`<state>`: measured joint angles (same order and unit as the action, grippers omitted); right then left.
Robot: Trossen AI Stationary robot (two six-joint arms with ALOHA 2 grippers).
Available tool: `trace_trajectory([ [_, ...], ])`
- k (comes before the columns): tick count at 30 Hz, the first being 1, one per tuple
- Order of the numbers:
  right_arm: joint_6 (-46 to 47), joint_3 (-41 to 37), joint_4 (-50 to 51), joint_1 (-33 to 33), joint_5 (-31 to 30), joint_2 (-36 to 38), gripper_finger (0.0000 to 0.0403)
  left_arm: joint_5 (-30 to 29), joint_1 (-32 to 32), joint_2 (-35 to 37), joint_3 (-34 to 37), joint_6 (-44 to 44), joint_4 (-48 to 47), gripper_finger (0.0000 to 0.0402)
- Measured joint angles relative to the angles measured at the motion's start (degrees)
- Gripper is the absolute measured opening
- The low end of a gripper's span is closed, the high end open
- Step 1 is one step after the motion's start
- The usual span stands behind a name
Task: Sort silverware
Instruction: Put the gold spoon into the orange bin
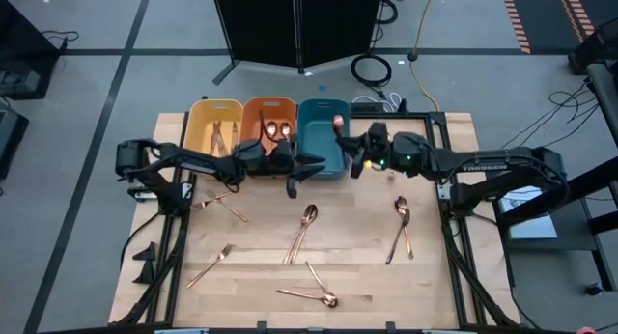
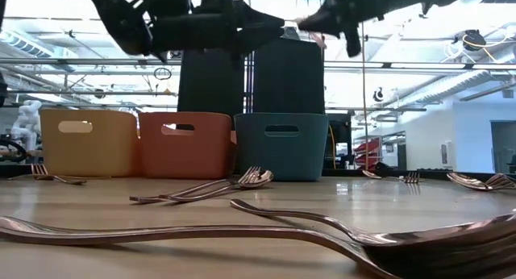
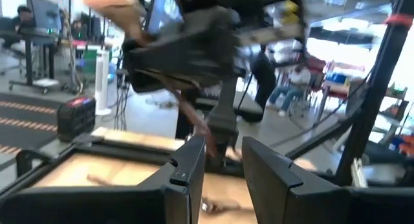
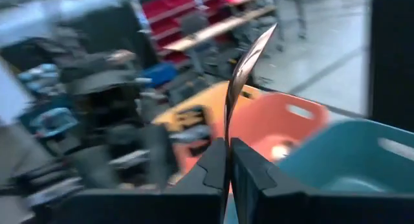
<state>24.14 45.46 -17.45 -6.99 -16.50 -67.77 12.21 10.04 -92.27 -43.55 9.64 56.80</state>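
The right gripper (image 1: 348, 158) hangs above the teal bin (image 1: 322, 131), at its right-hand edge, clenched on a thin copper spoon (image 4: 244, 63) whose bowl rises straight up from between the two fingers (image 4: 210, 164). In the high view that spoon (image 1: 339, 123) shows as a small rose-gold bowl just beyond the gripper, over the bin's rim. From the right wrist view the orange bin (image 4: 275, 123) and yellow bin (image 4: 194, 114) lie farther on, past the spoon.

The left gripper (image 1: 314, 165) is held in the air just in front of the orange bin (image 1: 269, 115) and the teal one, close to the right gripper and pointing at it. Its fingers (image 3: 194, 164) stand apart with nothing between them.

Below both grippers, on the wooden table (image 1: 251, 276), loose silverware is scattered: a fork (image 1: 210, 265) and a crossed pair (image 1: 220, 203) under the left arm, a fork and a spoon nearly below the left gripper, a small heap (image 1: 311, 291) nearer the table's front edge, and a cluster (image 1: 402, 228) under the right arm. Some pieces already lie in the yellow bin (image 1: 214, 126) and the orange bin.
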Motion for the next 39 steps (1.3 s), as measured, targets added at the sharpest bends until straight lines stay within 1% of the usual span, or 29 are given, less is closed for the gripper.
trace_trajectory([
  [4, -1.3, 0.0, -7.5, 3.3, 0.1, -2.7, 0.0002, 0.0, 0.0, -1.8, 0.0, 0.8, 4.3, 0.0100],
  [9, -3.4, 0.0, -14.1, 5.2, 0.1, -7.1, 0.0002, 0.2, 0.0, -1.9, 0.0, 0.6, 4.6, 0.0100],
  [11, -4.0, 0.0, -15.8, 5.3, 0.3, -8.1, 0.0002, 2.8, 0.0, -1.9, 0.0, 0.6, 4.8, 0.0100],
  [13, -4.0, 0.0, -16.6, 5.3, 0.3, -9.0, 0.0002, 4.8, 0.0, -1.9, 0.0, 0.6, 5.5, 0.0100],
  [18, -4.4, 0.0, -18.5, 5.3, 0.5, -10.5, 0.0002, 4.9, 0.0, -1.9, 0.0, 2.1, 5.8, 0.0100],
  [24, -7.6, 0.0, -20.6, 5.3, 0.6, -11.9, 0.0002, 5.4, 0.0, -1.9, 0.0, 2.1, 5.6, 0.0100],
  [29, -10.3, 0.0, -22.3, 5.3, 3.0, -12.1, 0.0002, 6.9, 0.0, -1.9, 0.0, 2.0, 5.8, 0.0100],
  [34, -10.3, 0.0, -22.2, 5.3, 3.2, -12.1, 0.0002, 7.6, 0.0, -1.9, 0.0, 1.9, 5.8, 0.0099],
  [37, -10.3, 0.0, -22.0, 5.3, 3.3, -12.1, 0.0002, 7.6, 0.0, -1.9, 0.0, 1.7, 5.8, 0.0085],
  [39, -10.3, 0.0, -22.0, 5.3, 3.4, -12.1, 0.0002, 7.5, 0.0, -1.9, 0.0, 1.5, 5.8, 0.0066],
])
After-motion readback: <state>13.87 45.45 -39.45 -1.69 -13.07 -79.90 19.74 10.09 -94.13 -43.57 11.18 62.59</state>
